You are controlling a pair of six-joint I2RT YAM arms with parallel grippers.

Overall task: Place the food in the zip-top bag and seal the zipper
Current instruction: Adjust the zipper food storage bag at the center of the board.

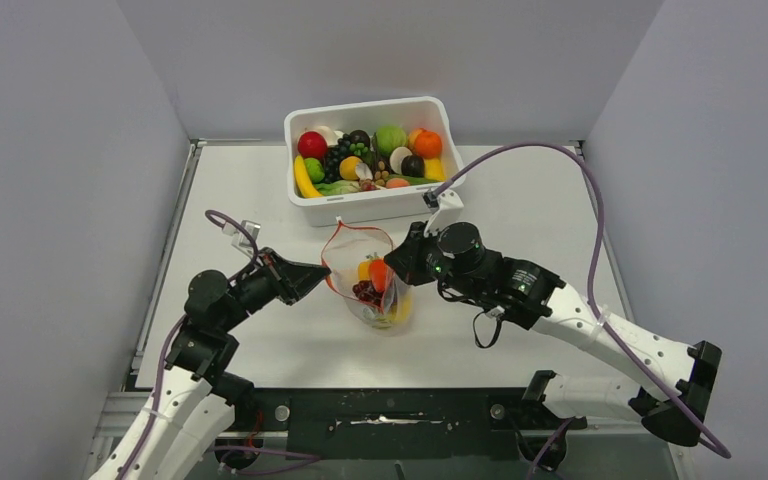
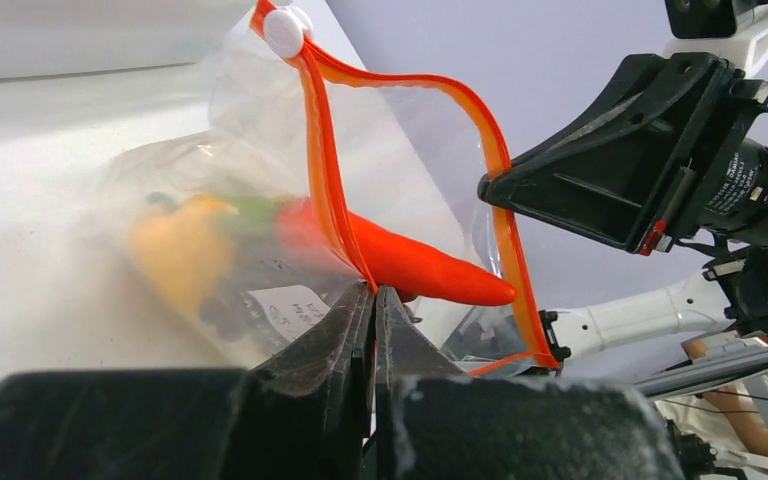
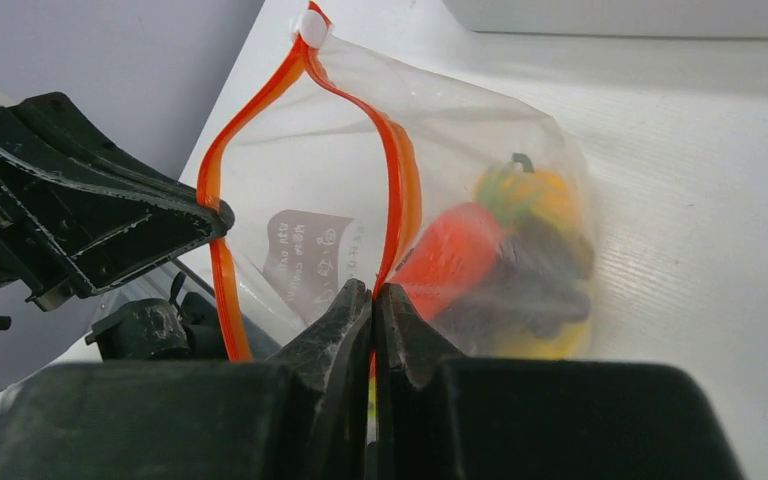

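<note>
The clear zip-top bag (image 1: 375,290) stands between my two grippers, mouth open in a loop. Its orange-red zipper strip (image 1: 345,232) has a white slider (image 2: 284,32) at the far end. Inside lie an orange-yellow pepper (image 2: 182,245), a red-orange piece (image 2: 420,270), dark grapes (image 3: 530,285) and something yellow (image 3: 540,343) at the bottom. My left gripper (image 2: 374,290) is shut on the left side of the strip. My right gripper (image 3: 372,290) is shut on the right side of the strip. The jaws of both are pressed together on the plastic.
A white tub (image 1: 372,160) full of toy fruit and vegetables stands just behind the bag. Grey walls close in the table on the left, right and back. A purple cable (image 1: 580,180) arcs over the right arm.
</note>
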